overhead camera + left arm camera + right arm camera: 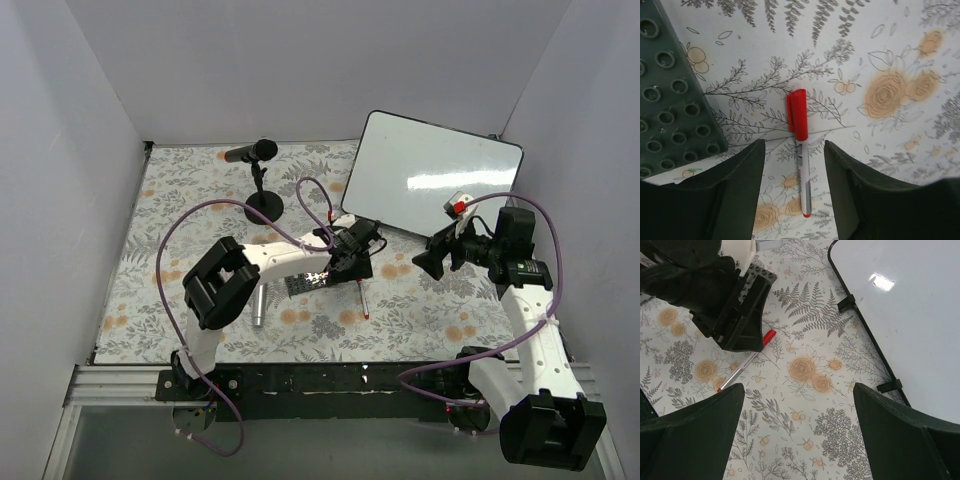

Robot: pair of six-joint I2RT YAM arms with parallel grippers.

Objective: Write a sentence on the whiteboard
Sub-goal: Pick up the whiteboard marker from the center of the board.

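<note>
- Closest to the lens in the left wrist view, two dark fingers (737, 190) of the left gripper (794, 145) stand apart, one on each side of a marker (801, 155). A sliver of cloth shows on both sides (no contact that we can see).
- We see the marker lying flat on the floral cloth (890, 60), with its red cap (796, 114) at the far end. A dark studded plate (670, 100) lies just to its left.
- We judge the step in hand to be picking up the marker. To do it well, we would keep the jaws centred over the barrel and close squarely below the cap, so the pen neither rolls nor twists. The cap must also come off before any writing.
- At the right, the right gripper (799, 390) hangs over the cloth with its jaws spread wide, holding nothing.
- We find the whiteboard (430, 175) at the far right of the table, set askew. It is glossy white with rounded corners, a thin black edge and small black feet (847, 304). Glare streaks its face, and no writing shows on it, so nothing is written yet.
</note>
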